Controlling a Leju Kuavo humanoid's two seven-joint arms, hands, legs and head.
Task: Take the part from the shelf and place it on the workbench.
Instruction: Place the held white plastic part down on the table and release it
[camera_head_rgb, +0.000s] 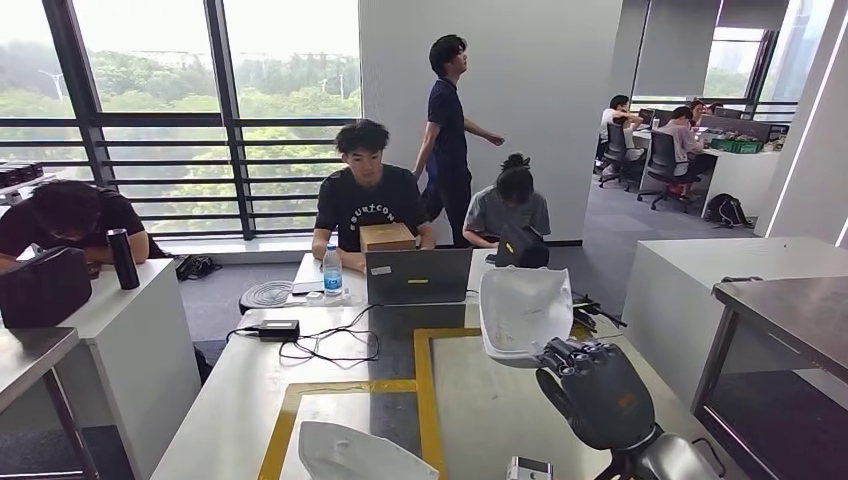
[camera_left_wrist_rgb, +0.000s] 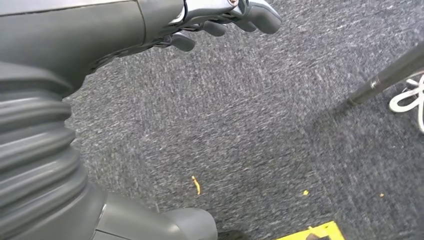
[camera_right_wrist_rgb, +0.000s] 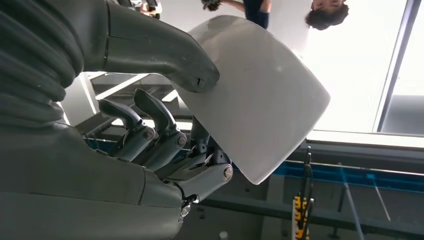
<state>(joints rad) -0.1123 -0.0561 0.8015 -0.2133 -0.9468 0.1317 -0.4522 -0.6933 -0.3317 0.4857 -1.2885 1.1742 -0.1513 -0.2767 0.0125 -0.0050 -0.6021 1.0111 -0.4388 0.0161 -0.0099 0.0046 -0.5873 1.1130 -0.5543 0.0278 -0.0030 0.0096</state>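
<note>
My right hand (camera_head_rgb: 600, 392) grips the lower edge of a white curved shell part (camera_head_rgb: 525, 308) and holds it upright above the workbench (camera_head_rgb: 500, 410), right of the yellow tape line (camera_head_rgb: 424, 385). In the right wrist view the thumb (camera_right_wrist_rgb: 165, 50) presses on one face of the part (camera_right_wrist_rgb: 265, 100), with the darker fingers (camera_right_wrist_rgb: 155, 130) behind it. My left hand (camera_left_wrist_rgb: 225, 20) hangs over grey carpet with its fingers loosely apart and nothing in them. A second white shell part (camera_head_rgb: 360, 455) lies on the bench at the near left, inside a taped rectangle.
At the bench's far end are a laptop (camera_head_rgb: 418, 276), a water bottle (camera_head_rgb: 332, 270), a power adapter with cables (camera_head_rgb: 278, 329) and a cardboard box (camera_head_rgb: 387, 236). People sit behind them and one stands. A small device (camera_head_rgb: 528, 468) lies near me. A steel table (camera_head_rgb: 790, 305) stands at the right.
</note>
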